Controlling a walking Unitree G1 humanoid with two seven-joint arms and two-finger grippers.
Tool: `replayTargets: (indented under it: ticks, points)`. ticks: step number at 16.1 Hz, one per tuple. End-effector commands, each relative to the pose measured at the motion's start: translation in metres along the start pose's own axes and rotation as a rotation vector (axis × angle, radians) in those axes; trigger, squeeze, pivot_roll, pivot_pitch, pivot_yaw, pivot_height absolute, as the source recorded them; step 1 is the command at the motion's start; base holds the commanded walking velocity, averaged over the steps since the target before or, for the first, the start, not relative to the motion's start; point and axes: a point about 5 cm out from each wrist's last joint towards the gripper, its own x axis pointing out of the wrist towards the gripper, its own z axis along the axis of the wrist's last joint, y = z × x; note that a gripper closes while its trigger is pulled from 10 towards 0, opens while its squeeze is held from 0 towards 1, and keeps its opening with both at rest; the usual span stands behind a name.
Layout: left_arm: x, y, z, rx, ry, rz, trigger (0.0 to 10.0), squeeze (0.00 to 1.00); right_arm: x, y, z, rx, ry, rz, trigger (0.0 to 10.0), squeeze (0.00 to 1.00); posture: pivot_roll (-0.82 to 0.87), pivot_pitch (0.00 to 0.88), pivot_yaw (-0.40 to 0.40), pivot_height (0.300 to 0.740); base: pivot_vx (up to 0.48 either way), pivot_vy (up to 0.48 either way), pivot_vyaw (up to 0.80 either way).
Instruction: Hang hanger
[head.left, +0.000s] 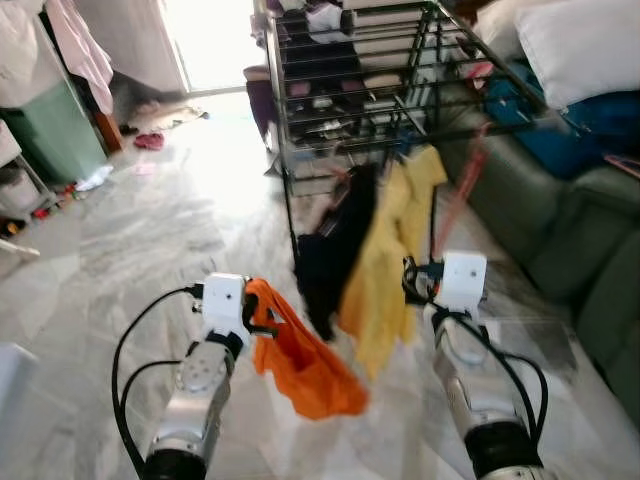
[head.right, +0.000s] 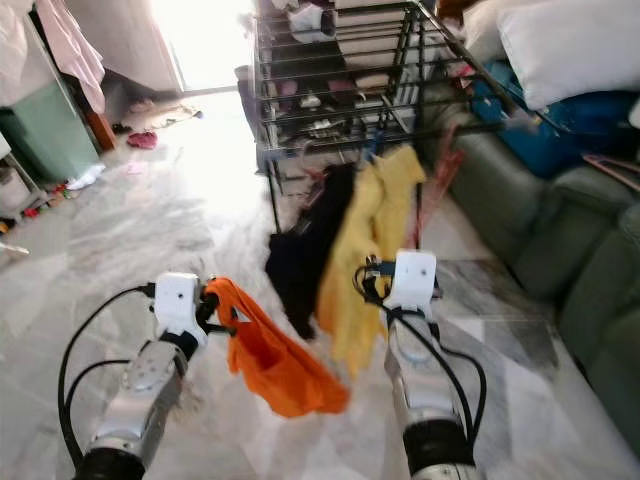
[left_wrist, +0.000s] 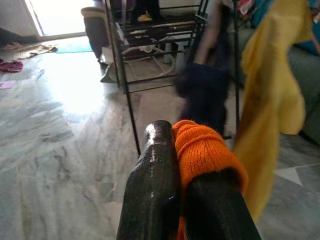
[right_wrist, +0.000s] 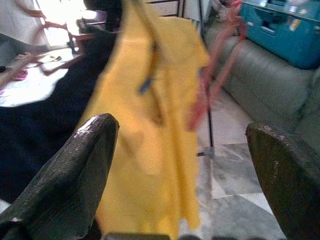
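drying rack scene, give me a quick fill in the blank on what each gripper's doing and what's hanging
1. The left gripper is shut on a garment coloured ____.
2. The right gripper has its fingers ____, holding nothing.
3. On the drying rack, a yellow garment hangs beside a ____ one.
4. To the robot's right stands a green ____.

Missing words: orange; open; black; sofa

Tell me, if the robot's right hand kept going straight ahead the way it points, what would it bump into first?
Most likely the yellow garment hanging from the drying rack. The open right hand points at it, though blur leaves the depth uncertain.
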Motion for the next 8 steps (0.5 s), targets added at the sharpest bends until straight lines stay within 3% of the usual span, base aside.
replayTargets:
  ticks: [1,5,8]
  points:
    - [0.002,-0.005,0.007,-0.005,-0.025,-0.024,10.0,0.0,0.001,-0.007,0.003,-0.01,-0.008,-0.024,10.0,0.0,-0.11,0.0,0.082,0.74,0.0,-0.48,0.0]
    - [0.003,-0.003,0.009,0.0,-0.027,-0.022,10.0,0.0,0.0,-0.007,0.003,-0.008,-0.008,-0.028,10.0,0.0,-0.11,0.0,0.087,0.74,0.0,-0.451,0.0]
    - [0.005,0.007,0.012,-0.007,-0.037,0.048,10.0,0.0,-0.001,-0.007,0.002,-0.01,-0.003,-0.019,10.0,0.0,-0.11,0.0,0.088,0.74,0.0,0.0,0.0]
